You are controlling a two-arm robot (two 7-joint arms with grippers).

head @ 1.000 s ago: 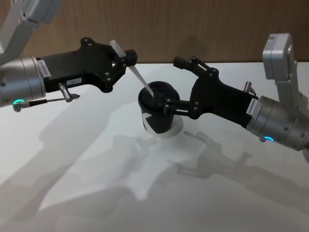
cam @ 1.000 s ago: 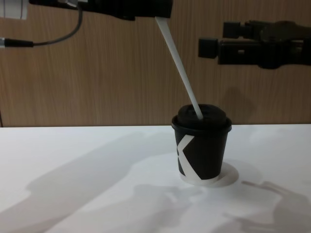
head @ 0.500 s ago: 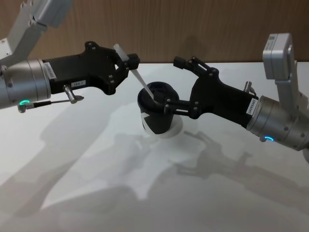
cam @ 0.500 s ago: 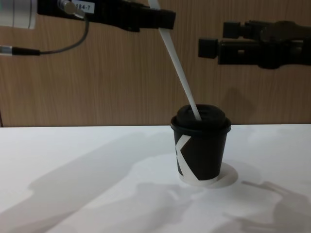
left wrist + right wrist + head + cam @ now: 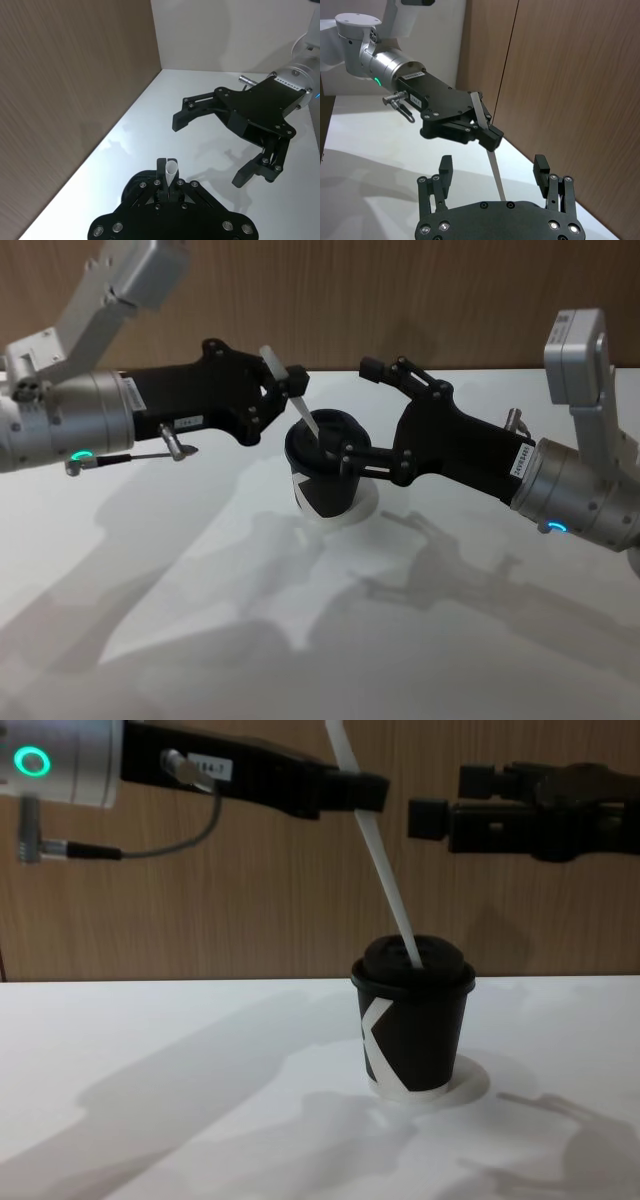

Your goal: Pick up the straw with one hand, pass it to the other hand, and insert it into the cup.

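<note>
Reaching level from the left, left gripper (image 5: 292, 388) pinching tilted straw (image 5: 290, 397).

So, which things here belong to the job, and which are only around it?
Belonging to the job:
- straw, lower end in the lid
- cup, upright on the table
- left gripper, shut on the straw
- right gripper, jaws open beside the cup

Only around it:
- white table
- wooden wall
</note>
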